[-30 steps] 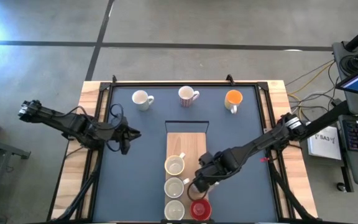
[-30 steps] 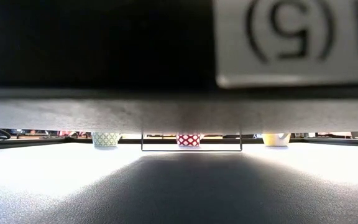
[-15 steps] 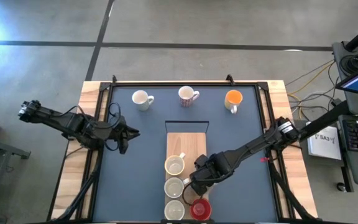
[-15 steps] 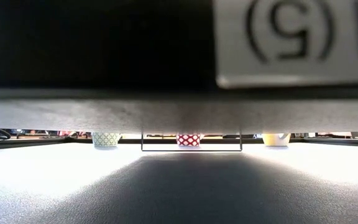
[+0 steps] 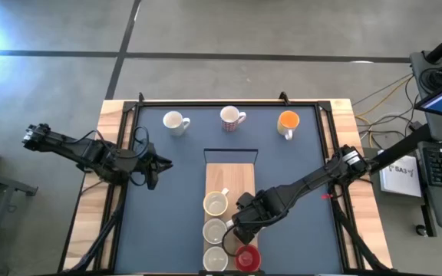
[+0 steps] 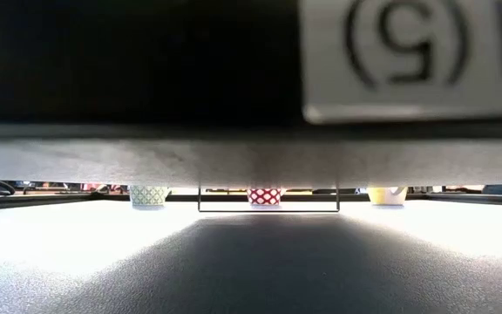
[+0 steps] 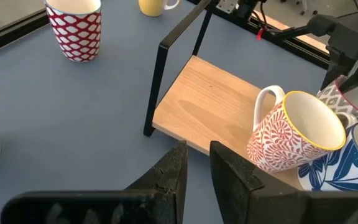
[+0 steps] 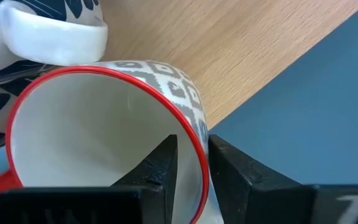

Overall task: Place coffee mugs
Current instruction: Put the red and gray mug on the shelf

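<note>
Right gripper [image 5: 235,232]: low over the near end of the wooden board [image 5: 231,184], fingers [image 8: 160,165] open astride the rim wall of the red-rimmed grey-patterned mug [image 8: 114,134], one finger inside, one outside. Both wrist views show this; from above the arm covers that mug. The mug is tilted, mouth towards the wrist camera, with the board edge and bare blue mat [image 5: 167,199] just beside it.

Left gripper [image 5: 153,170]: waits over the mat's left side, well apart from the board, fingers narrow and empty.

On the board, high view: a column of three pale mugs, the farthest [image 5: 216,203] yellow-rimmed, plus a red mug [image 5: 247,258] at the near edge. The left wrist view gives the yellow-rimmed one [image 7: 291,134] a red pattern, leaning, handle up.

Far row: white mug [image 5: 174,122], red-patterned mug [image 5: 231,117], orange mug [image 5: 288,122], upright, spaced apart. The board's far end is bare.
</note>
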Controlling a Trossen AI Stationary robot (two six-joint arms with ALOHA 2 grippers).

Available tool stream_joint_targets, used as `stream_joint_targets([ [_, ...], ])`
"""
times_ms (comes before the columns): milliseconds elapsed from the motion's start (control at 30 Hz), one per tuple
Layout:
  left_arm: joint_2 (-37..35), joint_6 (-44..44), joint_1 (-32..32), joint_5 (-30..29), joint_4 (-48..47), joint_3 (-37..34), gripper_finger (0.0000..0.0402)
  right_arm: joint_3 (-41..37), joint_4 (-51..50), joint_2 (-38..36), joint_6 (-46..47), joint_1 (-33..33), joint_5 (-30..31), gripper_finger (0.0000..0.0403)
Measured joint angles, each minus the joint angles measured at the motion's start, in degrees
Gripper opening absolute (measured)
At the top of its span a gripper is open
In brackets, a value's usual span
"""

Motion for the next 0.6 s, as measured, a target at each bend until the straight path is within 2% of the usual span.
stream_joint_targets([
  [600, -0.06, 0.01, 0.0, 0.0, -0.66, 0.0, 0.0052, 0.0, 0.74, -0.48, -2.9, 0.0, -0.57, 0.0068],
])
